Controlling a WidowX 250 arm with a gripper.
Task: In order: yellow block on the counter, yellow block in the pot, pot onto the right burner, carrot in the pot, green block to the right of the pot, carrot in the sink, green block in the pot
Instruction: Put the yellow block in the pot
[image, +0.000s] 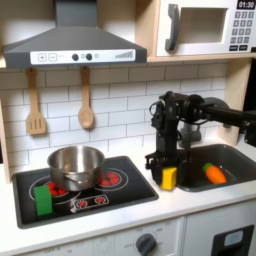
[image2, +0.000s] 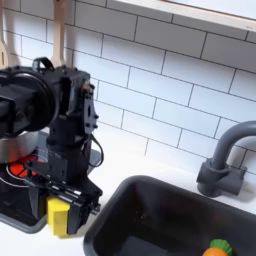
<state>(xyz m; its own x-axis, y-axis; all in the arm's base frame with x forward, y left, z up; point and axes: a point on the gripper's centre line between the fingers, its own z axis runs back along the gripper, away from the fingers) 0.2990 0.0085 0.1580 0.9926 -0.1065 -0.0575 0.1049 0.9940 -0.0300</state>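
The claw (image: 168, 170) stands over the yellow block (image: 169, 178), fingers down its sides and apparently gripping it, on the counter (image: 150, 208) between stove and sink (image: 236, 152), likely about to lift it. The first exterior view shows the pot (image: 76, 166) and green block (image: 43, 198); the second shows the carrot (image2: 218, 247) below the faucet (image2: 222, 155).

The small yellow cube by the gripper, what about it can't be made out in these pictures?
- Small yellow cube: whether the black gripper clamps it; the fingertips blur into it in both exterior views.
- Its underside: whether it rests on the off-white counter, hidden by the dark grey sink's rim in the second exterior view.
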